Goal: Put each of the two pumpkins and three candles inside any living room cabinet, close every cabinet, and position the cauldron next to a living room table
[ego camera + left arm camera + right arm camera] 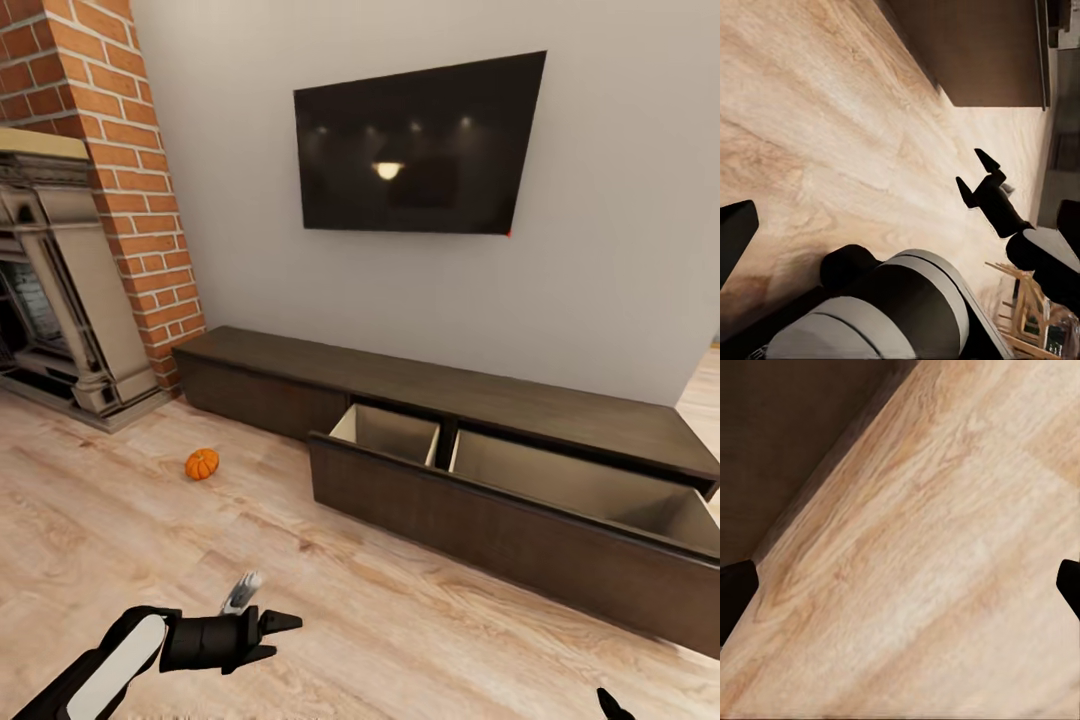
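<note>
Now the cabinet (560, 420) is being shown along the wall under the TV (415, 145), its wide drawer (500, 520) standing pulled out and bare inside. One pumpkin (202, 463) is being seen on the floor (120, 540) near the fireplace (60, 290), well apart from the drawer. The left gripper (270, 635) is being held low over the boards, jaws spread and empty. The right gripper (900, 585) is being pointed at the floor beside the cabinet, jaws wide, nothing between them.
</note>
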Controlling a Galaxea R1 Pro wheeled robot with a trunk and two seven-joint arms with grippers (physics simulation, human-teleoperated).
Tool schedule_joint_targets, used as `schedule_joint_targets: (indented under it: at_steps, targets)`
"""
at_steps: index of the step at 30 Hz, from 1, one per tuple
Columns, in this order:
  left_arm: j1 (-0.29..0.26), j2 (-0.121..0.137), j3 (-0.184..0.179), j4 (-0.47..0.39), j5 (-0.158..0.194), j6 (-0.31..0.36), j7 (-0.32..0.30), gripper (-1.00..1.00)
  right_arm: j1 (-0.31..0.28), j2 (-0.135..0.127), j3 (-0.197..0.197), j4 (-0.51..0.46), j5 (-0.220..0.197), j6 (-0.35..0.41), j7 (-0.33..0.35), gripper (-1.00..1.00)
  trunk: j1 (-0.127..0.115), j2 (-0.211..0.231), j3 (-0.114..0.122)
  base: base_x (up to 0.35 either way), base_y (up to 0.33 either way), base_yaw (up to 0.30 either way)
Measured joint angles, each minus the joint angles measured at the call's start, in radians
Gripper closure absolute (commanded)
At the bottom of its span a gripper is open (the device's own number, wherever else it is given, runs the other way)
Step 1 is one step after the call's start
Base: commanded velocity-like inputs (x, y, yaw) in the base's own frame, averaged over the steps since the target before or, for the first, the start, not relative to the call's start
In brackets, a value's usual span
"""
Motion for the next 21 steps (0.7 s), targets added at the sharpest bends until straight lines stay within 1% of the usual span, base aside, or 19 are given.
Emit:
schedule_joint_targets:
  at_steps: [9, 14, 18, 21]
  targets:
    - [0.014, 0.007, 0.000, 0.000, 0.000, -0.002, -0.002, -1.00, 0.000, 0.000, 0.001, 0.000, 0.007, 0.003, -0.001, -1.00, 0.000, 0.000, 0.000, -0.002, 0.000, 0.288]
    - [0.017, 0.008, 0.001, 0.000, 0.000, -0.003, -0.002, -1.00, 0.000, 0.000, 0.001, -0.001, 0.010, -0.002, 0.001, -1.00, 0.000, 0.000, -0.002, 0.085, 0.000, 0.262]
    - [0.017, 0.010, 0.001, 0.005, 0.001, -0.003, -0.005, -1.00, 0.000, 0.000, 0.001, 0.000, 0.010, -0.030, 0.002, -1.00, 0.000, 0.000, -0.003, 0.183, 0.000, 0.070]
    - [0.017, 0.018, 0.001, 0.012, 0.002, -0.003, -0.005, -1.00, 0.000, 0.000, 0.001, 0.000, 0.009, -0.042, 0.001, -1.00, 0.000, 0.000, -0.003, 0.207, 0.000, 0.009]
